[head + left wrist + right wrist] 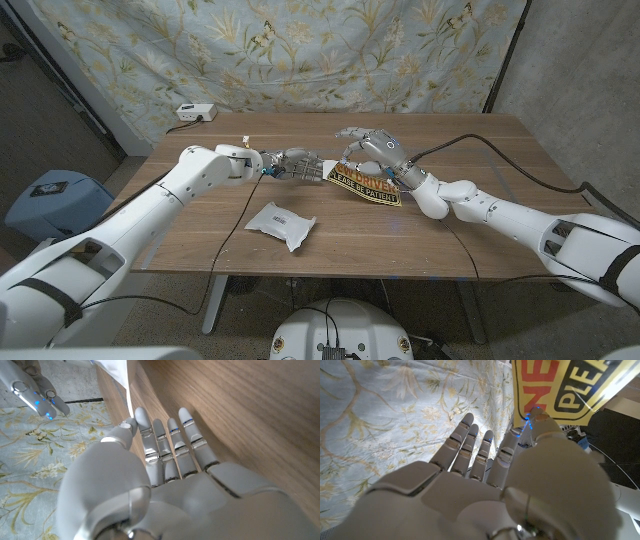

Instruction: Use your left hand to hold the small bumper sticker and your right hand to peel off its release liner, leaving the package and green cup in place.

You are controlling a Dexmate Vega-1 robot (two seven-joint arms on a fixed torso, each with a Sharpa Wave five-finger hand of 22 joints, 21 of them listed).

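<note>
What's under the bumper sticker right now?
The bumper sticker is held between the left hand and right hand over bare table. The wood directly beneath it is clear.

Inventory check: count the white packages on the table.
1. The white package lies near the front edge of the table, nearer the robot than the bumper sticker; none seems hidden.
</note>
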